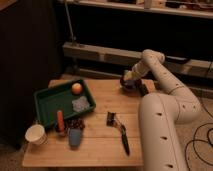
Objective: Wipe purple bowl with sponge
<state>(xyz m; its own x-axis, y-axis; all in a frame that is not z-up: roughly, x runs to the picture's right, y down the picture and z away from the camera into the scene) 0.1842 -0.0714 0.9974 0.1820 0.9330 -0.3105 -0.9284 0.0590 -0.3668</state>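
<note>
The purple bowl (129,86) sits near the far right corner of the wooden table (100,145). My gripper (128,78) reaches down onto the bowl's rim from the white arm (155,62). A small pale yellow patch, the sponge (127,75), shows at the gripper tip right above the bowl. Part of the bowl is covered by the gripper.
A green tray (47,105) at the left holds an orange (76,88) and a pale wad (80,104). A white cup (36,134), a blue cup (75,136) and an orange carrot-like item (60,121) stand at the front left. A black brush (123,140) lies mid-table. The robot's white body (162,130) fills the right.
</note>
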